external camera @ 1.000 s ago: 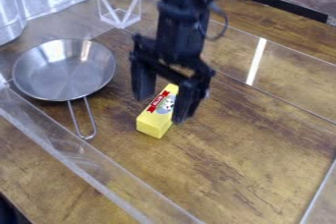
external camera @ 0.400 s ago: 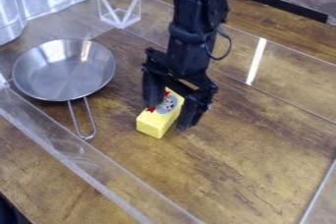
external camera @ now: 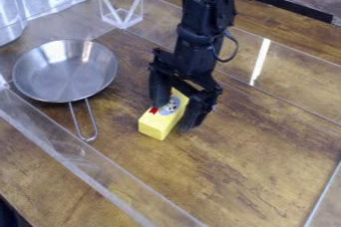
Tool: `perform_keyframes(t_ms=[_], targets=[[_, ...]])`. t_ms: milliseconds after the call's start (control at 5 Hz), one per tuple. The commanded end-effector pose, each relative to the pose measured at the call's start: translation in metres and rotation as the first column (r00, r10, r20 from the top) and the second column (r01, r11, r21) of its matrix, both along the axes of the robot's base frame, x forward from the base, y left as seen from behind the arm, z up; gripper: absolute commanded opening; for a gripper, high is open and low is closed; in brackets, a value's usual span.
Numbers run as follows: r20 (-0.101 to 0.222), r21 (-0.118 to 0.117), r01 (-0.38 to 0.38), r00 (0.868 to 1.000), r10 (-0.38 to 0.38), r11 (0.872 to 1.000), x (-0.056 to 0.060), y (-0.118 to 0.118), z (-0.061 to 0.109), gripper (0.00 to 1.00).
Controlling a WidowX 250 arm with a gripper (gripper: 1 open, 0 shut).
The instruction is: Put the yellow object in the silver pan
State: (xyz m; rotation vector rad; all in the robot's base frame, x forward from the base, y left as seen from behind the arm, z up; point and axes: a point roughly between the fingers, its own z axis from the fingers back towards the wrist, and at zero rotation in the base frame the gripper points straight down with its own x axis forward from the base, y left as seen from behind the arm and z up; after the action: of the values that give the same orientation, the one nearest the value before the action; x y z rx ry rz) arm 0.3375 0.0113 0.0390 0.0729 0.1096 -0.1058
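Down at the middle of the wooden table (external camera: pixel 253 151), the gripper (external camera: pixel 176 110) has sunk lower than a second ago and now is at the far end of the yellow object (external camera: pixel 159 119), jaws spread wide, the left finger over its top, the right one beside its right side. Whether they touch it, I cannot tell. That block lies flat where it lay before, unmoved. Off to the left sits the silver pan (external camera: pixel 60 70), well apart.
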Motion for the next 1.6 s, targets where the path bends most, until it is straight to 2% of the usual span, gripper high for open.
perform_keyframes(t_ms=[0, 600, 800, 1000, 1400], targets=[[0.03, 0.005, -0.001, 1.0, 0.001, 1.0, 0.011, 0.013, 0.003, 1.0], [-0.013, 0.014, 0.002, 1.0, -0.002, 1.0, 0.018, 0.029, -0.018, 1.0], [-0.017, 0.014, -0.003, 1.0, 0.003, 1.0, 0.02, 0.032, -0.018, 0.0], [-0.025, 0.024, -0.008, 1.0, 0.009, 1.0, 0.015, 0.034, -0.015, 0.0], [-0.062, 0.049, -0.015, 0.998, 0.018, 0.999, 0.001, 0.034, -0.014, 0.0]])
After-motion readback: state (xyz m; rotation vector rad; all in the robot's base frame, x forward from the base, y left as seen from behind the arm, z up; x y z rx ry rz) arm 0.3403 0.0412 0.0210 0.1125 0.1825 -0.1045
